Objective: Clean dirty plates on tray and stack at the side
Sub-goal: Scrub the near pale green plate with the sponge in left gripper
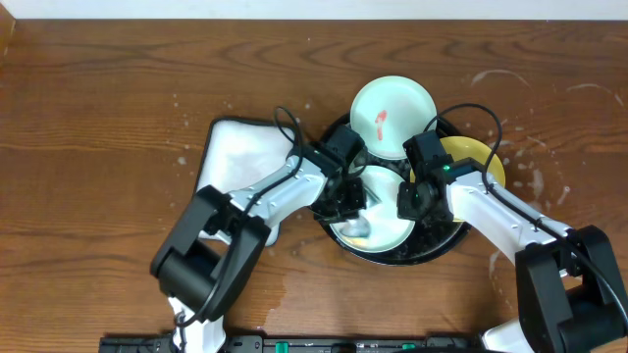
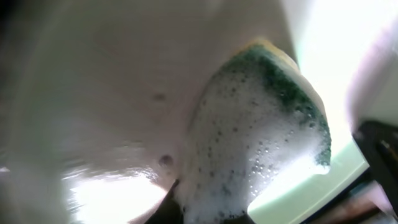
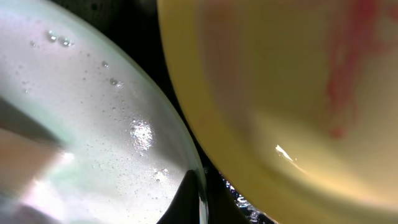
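Observation:
The black tray holds a soapy mint-green plate. My left gripper is shut on a foamy green sponge and presses it onto this plate. My right gripper is shut on the plate's right rim; in the right wrist view its fingers pinch the edge of the plate. A second mint-green plate with a red smear rests on the tray's far rim. A yellow plate lies at the right; the right wrist view shows it with a red smear.
A white tray lies left of the black tray, partly under my left arm. Whitish soapy streaks mark the brown tabletop at the right. The black tray bottom shows between the two plates.

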Robot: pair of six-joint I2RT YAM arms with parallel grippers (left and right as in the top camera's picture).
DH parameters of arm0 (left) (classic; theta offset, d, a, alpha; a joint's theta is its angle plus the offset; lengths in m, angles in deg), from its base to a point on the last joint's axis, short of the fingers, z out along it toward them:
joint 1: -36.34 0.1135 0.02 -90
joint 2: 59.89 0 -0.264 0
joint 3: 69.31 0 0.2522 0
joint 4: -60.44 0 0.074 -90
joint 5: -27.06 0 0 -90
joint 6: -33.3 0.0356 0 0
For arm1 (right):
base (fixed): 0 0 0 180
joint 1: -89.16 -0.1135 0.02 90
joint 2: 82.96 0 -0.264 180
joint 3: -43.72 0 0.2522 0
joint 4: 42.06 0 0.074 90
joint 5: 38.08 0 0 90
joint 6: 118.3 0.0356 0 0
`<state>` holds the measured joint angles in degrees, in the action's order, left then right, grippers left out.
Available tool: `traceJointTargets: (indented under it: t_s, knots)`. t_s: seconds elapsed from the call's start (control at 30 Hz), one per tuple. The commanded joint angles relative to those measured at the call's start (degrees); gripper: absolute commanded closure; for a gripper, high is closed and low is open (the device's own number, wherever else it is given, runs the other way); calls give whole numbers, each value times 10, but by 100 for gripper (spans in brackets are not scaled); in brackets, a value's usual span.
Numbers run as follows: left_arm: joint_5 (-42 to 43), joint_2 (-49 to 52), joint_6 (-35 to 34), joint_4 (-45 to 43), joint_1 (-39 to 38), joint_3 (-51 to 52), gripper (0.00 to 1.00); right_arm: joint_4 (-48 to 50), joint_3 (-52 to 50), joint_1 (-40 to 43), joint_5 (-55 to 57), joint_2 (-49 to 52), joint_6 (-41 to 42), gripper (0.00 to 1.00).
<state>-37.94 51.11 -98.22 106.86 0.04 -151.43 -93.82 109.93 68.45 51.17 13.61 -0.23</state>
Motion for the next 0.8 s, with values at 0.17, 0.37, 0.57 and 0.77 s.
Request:
traceJointTargets:
  t_s: [0.17, 0.37, 0.57, 0.77]
  knots:
    - [-308, -44, 10, 3, 7, 30, 92, 1, -6, -3, 18, 9, 11, 99]
    - [-220, -21, 9, -78, -10, 33, 93, 1, -6, -3, 18, 9, 10, 99]
    - [-68, 22, -15, -159, -24, 33, 93, 1, -6, -3, 18, 9, 10, 99]
    - [31, 49, -21, -187, -37, 33, 92, 1, -6, -3, 18, 9, 10, 99]
